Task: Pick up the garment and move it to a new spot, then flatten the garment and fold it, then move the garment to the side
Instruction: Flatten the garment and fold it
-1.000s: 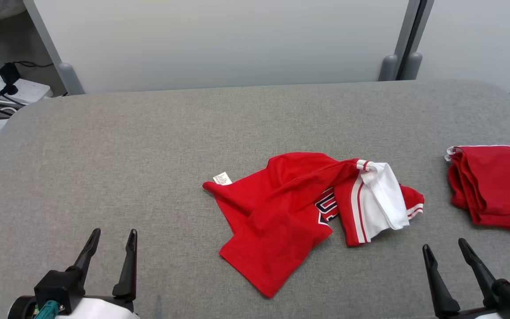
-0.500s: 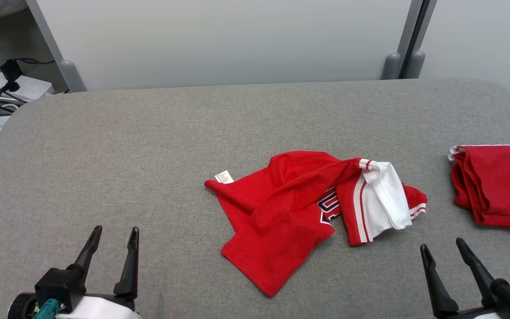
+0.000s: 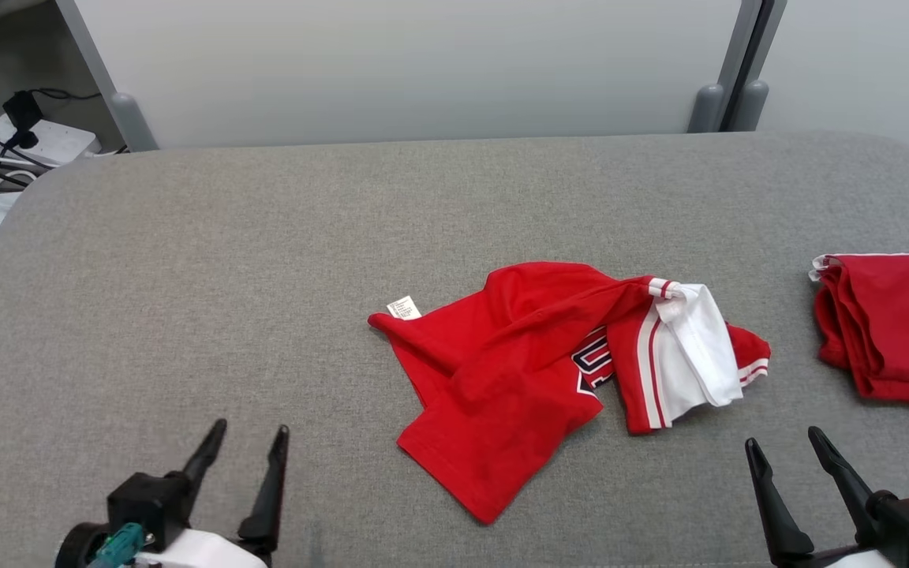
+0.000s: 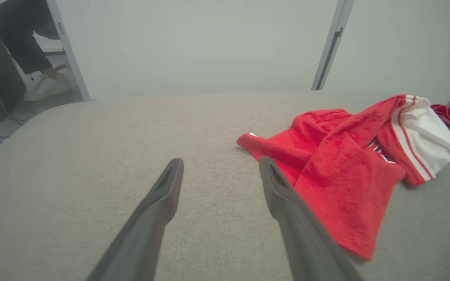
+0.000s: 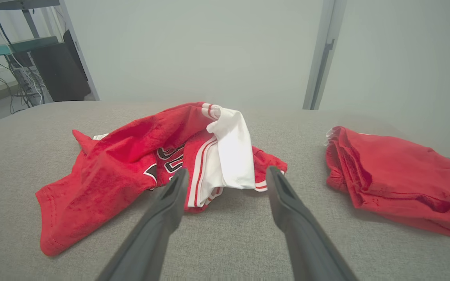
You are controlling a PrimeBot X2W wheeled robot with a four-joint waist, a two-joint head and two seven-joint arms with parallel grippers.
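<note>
On the grey surface (image 3: pixel 226 260), slightly right of centre, lies the garment (image 3: pixel 502 379): a red jersey, crumpled and partly doubled over itself. Its white panel (image 3: pixel 699 355), edged with red and white stripes, lies on its right side; dark lettering shows at the middle; a small label (image 3: pixel 403 308) sticks out at the far left corner. A second red cloth (image 3: pixel 896 331), loosely folded, rests well apart at the right edge of the surface.

Left jaws, near the lower left corner of the head view, stand spread, fingers (image 3: pixel 271 481) over bare surface and clear of the garment. In the left wrist view the garment (image 4: pixel 338 175) lies just right of the right-hand finger (image 4: pixel 287 210), which overlaps its hem in that view; contact cannot be told.

Right jaws, at the lower right, also stand spread and hold nothing, fingers (image 3: pixel 772 505) short of the garment. In the right wrist view they frame the white panel (image 5: pixel 233 156), with the second cloth (image 5: pixel 397 179) to the right.

Behind the surface stands a pale partition (image 3: pixel 407 63); a power strip (image 3: pixel 44 142) with cables lies on the floor at the left. A person's shoe (image 4: pixel 47 86) shows beyond the partition.
</note>
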